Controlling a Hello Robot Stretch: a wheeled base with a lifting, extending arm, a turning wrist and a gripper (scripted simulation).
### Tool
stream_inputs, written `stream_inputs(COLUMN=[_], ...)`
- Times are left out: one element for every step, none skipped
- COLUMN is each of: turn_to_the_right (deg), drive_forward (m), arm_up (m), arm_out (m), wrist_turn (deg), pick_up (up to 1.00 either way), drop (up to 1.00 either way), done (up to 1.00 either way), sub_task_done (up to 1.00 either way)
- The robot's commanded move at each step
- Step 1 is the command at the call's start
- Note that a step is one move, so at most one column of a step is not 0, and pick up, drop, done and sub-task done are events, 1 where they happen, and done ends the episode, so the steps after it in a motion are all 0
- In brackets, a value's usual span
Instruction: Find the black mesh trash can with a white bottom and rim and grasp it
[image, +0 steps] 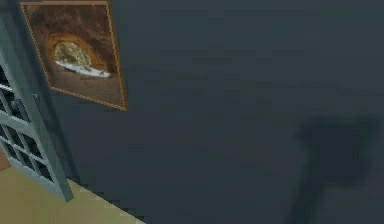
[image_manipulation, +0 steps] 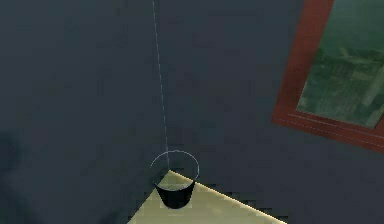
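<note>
Standing in wall corner (image_manipulation: 157, 80): trash can (image_manipulation: 176, 193); floor (image_manipulation: 215, 208) open rightward.

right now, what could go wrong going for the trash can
The trash can stands on the floor in a wall corner, so a reach may strike either wall or push the can. The dark wall looms close ahead, beside a framed picture; driving forward risks a bump.

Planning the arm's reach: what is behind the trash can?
Behind the trash can two dark walls meet in a corner, the can standing on pale floor. Its black body hides the floor strip right behind it.
</note>
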Motion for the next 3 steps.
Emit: stream_inputs(turn_to_the_right=[0.0,0.0,0.0], drive_forward=[0.0,0.0,0.0], arm_up=[0.0,0.0,0.0], arm_out=[0.5,0.0,0.0], wrist_turn=[0.0,45.0,45.0], pick_up=[0.0,0.0,0.0], drop=[0.0,0.0,0.0], done=[0.0,0.0,0.0], sub_task_done=[0.0,0.0,0.0])
